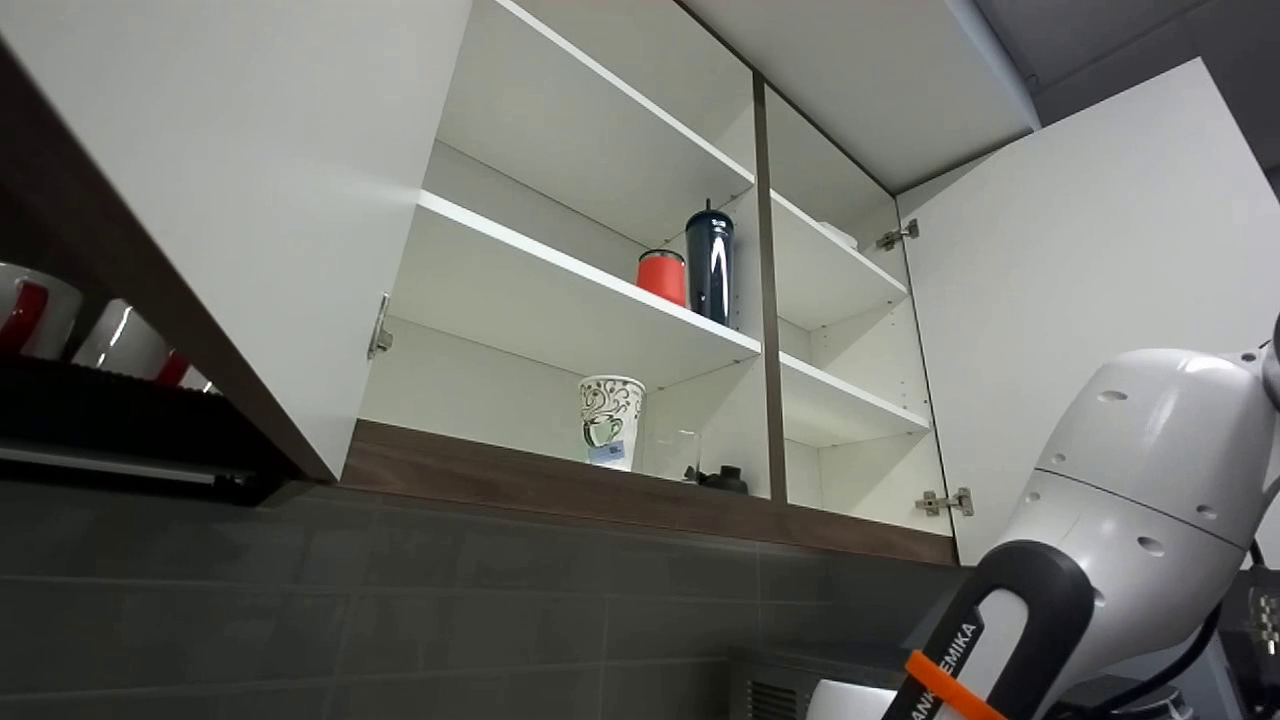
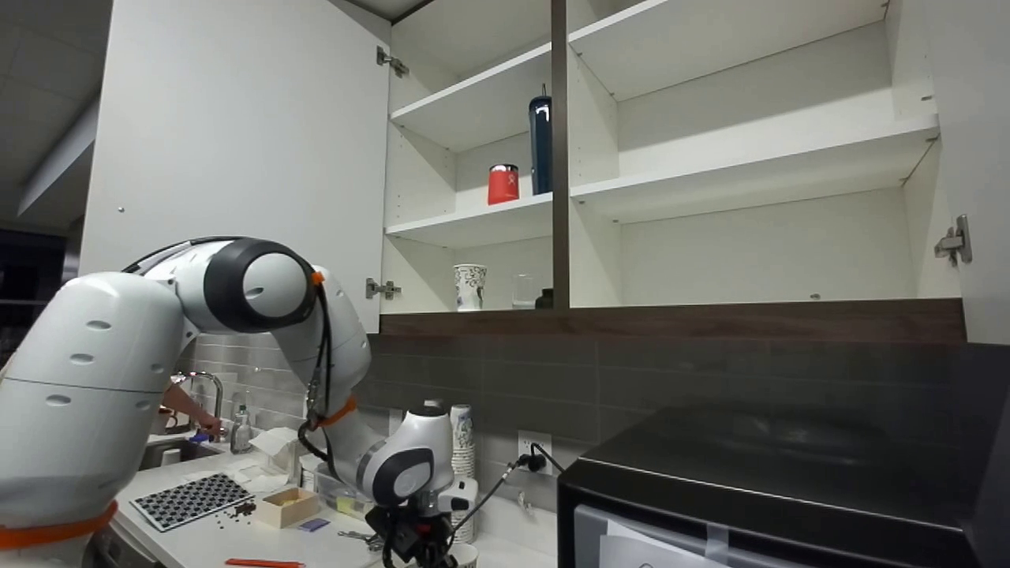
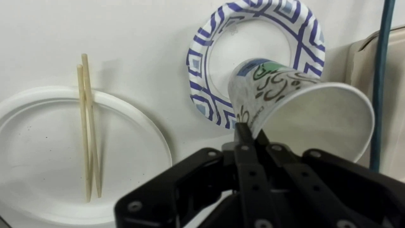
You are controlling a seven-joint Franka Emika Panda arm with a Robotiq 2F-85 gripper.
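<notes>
My gripper (image 3: pixel 251 131) is shut on the side wall of a white paper cup (image 3: pixel 275 84) with a brown swirl print. One finger is outside the wall and one inside the mouth. The cup lies tilted in the wrist view, its open mouth toward the lower right, over a blue-patterned paper plate (image 3: pixel 250 38). To the left is a white plate (image 3: pixel 41 152) with a pair of wooden chopsticks (image 3: pixel 84 126) across it. In an exterior view the gripper (image 2: pixel 426 548) is low over the counter, its fingertips hidden.
An open wall cabinet holds a similar cup (image 1: pixel 610 420), a red tumbler (image 1: pixel 661 277) and a dark blue tumbler (image 1: pixel 709 265). A stack of cups (image 2: pixel 462 442), a wooden box (image 2: pixel 286 506) and a black microwave (image 2: pixel 757 473) stand near the arm. A blue cable (image 3: pixel 379 95) runs at right.
</notes>
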